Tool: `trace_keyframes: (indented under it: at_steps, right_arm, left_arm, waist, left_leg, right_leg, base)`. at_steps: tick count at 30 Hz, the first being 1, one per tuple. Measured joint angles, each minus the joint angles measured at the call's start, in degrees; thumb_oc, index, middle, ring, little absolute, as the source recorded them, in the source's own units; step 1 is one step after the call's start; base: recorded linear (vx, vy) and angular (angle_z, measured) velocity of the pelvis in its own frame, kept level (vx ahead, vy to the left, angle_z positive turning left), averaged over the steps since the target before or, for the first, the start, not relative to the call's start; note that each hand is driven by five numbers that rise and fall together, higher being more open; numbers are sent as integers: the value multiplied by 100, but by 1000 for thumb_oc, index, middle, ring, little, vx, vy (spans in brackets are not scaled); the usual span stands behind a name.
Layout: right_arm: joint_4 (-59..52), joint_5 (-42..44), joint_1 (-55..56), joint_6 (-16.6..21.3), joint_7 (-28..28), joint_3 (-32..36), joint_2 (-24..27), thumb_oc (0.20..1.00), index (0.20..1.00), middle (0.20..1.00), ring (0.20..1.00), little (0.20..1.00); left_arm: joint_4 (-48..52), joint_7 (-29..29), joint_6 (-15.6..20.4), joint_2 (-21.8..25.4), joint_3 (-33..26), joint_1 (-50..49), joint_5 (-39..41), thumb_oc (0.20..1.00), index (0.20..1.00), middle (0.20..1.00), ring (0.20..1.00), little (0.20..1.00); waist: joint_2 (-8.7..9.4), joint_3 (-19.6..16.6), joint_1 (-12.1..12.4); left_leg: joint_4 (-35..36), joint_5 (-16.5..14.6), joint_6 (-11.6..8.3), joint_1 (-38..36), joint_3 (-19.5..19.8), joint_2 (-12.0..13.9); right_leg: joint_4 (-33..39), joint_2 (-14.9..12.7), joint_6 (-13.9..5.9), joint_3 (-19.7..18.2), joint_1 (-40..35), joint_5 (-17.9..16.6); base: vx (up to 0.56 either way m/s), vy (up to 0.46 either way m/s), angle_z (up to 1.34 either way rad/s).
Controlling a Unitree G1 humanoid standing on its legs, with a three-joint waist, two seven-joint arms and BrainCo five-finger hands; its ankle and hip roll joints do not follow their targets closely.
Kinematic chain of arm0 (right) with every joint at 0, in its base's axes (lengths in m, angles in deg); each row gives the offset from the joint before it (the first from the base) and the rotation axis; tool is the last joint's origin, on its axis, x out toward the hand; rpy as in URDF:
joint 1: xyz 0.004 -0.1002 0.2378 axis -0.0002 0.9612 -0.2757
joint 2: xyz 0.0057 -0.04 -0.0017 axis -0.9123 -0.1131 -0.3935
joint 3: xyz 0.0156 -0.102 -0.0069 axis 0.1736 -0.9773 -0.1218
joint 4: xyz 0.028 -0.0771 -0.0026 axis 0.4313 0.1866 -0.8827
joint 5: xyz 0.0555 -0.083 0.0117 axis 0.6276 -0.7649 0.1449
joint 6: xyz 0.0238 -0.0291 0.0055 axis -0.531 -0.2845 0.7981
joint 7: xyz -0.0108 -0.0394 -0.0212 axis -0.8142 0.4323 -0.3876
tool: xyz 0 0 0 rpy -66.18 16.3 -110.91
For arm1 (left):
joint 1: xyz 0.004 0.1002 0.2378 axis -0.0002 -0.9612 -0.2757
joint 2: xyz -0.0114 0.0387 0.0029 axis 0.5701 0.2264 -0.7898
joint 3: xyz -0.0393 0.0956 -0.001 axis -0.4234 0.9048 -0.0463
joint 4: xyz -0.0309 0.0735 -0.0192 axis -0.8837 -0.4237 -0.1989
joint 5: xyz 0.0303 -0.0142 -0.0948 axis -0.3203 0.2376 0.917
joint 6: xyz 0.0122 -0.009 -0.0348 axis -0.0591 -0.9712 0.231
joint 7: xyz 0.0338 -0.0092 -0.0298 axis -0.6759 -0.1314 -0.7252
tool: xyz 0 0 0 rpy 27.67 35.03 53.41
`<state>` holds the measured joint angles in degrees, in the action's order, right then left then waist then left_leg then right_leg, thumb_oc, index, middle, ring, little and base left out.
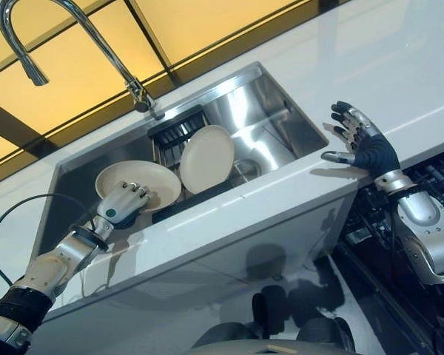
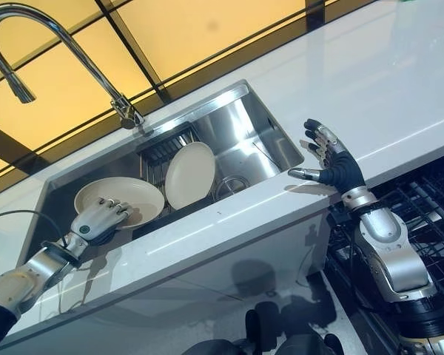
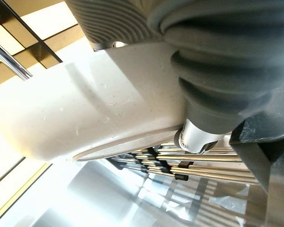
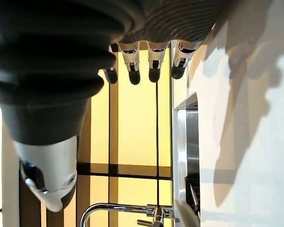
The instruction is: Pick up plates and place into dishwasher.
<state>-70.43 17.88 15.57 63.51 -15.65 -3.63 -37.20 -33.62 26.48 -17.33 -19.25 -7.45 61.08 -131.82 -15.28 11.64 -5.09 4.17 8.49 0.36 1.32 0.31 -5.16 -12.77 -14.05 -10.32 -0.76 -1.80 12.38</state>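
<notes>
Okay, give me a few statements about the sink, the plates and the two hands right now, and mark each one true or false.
1. The left hand is curled on the rim of the plate at the left of the sink. True.
2. The right hand holds a plate. False: it is open above the white countertop, holding nothing.
3. A second plate leans upright against the dish rack in the sink. True.
4. The faucet stands at the sink's right end. False: it rises behind the sink's left part.
</notes>
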Motion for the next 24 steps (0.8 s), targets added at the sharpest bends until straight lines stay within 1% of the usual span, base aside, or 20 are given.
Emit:
trace_keyframes:
  at_steps: [2, 3, 7, 9, 12, 15, 16, 18, 21, 22, 24]
  right_arm:
    - [-1, 16, 64, 14, -2, 2, 0, 1000, 1000, 1000, 1000, 1000]
    - [-2, 40, 129, 33, -1, 10, 1, 1000, 1000, 1000, 1000, 1000]
    - [4, 42, 373, 104, 4, 92, -6, 1000, 1000, 1000, 1000, 1000]
    - [37, 42, 488, 124, 12, 95, -30, 1000, 1000, 1000, 1000, 1000]
    - [129, 42, 619, 126, 33, 75, -178, 1000, 1000, 1000, 1000, 1000]
    - [129, 42, 647, 132, 128, -35, -265, 1000, 1000, 1000, 1000, 1000]
    - [129, 42, 650, 144, 144, -89, -277, 1000, 1000, 1000, 1000, 1000]
    - [128, 40, 646, 241, 201, -133, -393, 1000, 1000, 1000, 1000, 1000]
    - [88, -34, 613, 538, 261, -160, -590, 1000, 1000, 1000, 1000, 1000]
    - [16, -122, 599, 587, 292, -172, -666, 1000, 1000, 1000, 1000, 1000]
    - [-73, -263, 428, 688, 315, -354, -719, 1000, 1000, 1000, 1000, 1000]
  left_arm:
    - [-4, 0, -100, 69, -38, -83, 66, 200, 200, 200, 200, 200]
    - [-10, -7, -162, 124, -62, -154, 124, 200, 200, 200, 200, 200]
    - [-220, -248, -461, 271, -520, -613, 329, 200, 200, 200, 200, 200]
    - [-239, -440, -488, 353, -799, -841, 358, 200, 200, 200, 200, 200]
    - [-216, -729, -557, 431, -1187, -948, 557, 200, 200, 200, 200, 200]
    - [-130, -1002, -575, 526, -1386, -946, 916, 200, 200, 200, 200, 200]
    - [-96, -1083, -550, 579, -1401, -946, 1005, 200, 200, 200, 200, 200]
    - [172, -1177, -330, 575, -1564, -935, 1450, 200, 200, 200, 200, 200]
    - [760, -1176, 104, 532, -1758, -886, 1979, 200, 200, 200, 200, 200]
    - [947, -1100, 300, 421, -1778, -760, 2180, 200, 200, 200, 200, 200]
    - [1397, -916, 604, 163, -1780, -525, 2530, 200, 200, 200, 200, 200]
  waist:
    - [4, -44, 9]
    - [33, -72, 43]
    - [113, -152, 180]
    - [205, -207, 268]
    - [397, -313, 452]
    - [531, -415, 514]
    - [569, -446, 577]
    - [687, -512, 610]
    - [914, -630, 664]
    - [980, -671, 754]
    - [1134, -758, 774]
  left_leg:
    - [0, 0, 0, 2, 4, 2]
    - [0, 1, 0, 3, 20, 5]
    - [2, -7, -21, 19, 93, 37]
    - [20, 10, -43, 36, 151, 53]
    - [37, 20, -60, 29, 229, 79]
    - [72, 17, -68, 23, 327, 84]
    - [72, 15, -71, 14, 326, 87]
    - [73, 20, -95, 9, 387, 110]
    - [74, 14, -141, -6, 476, 171]
    - [75, 3, -159, -29, 478, 196]
    - [77, -22, -197, -61, 488, 255]
  right_leg:
    - [1, 4, 3, 6, 1, 1]
    - [2, 8, 5, 19, -3, 3]
    - [7, 43, 28, 68, -12, 14]
    - [15, 60, 44, 133, -18, 20]
    - [73, 94, 71, 230, -99, 30]
    - [143, 104, 83, 329, -184, 28]
    - [166, 112, 89, 332, -200, 24]
    - [288, 146, 110, 404, -303, -9]
    - [498, 226, 161, 512, -453, -80]
    - [574, 262, 183, 518, -510, -112]
    - [750, 335, 225, 546, -625, -180]
  base:
    - [-69, -77, 1]
    - [-91, -112, 1]
    - [-52, -94, 5]
    - [-53, -113, 14]
    - [-40, -118, 15]
    - [-46, -148, 17]
    - [-57, -203, 8]
    - [-67, -208, 12]
    - [-93, -241, 13]
    - [-79, -186, 0]
    - [-68, -168, -1]
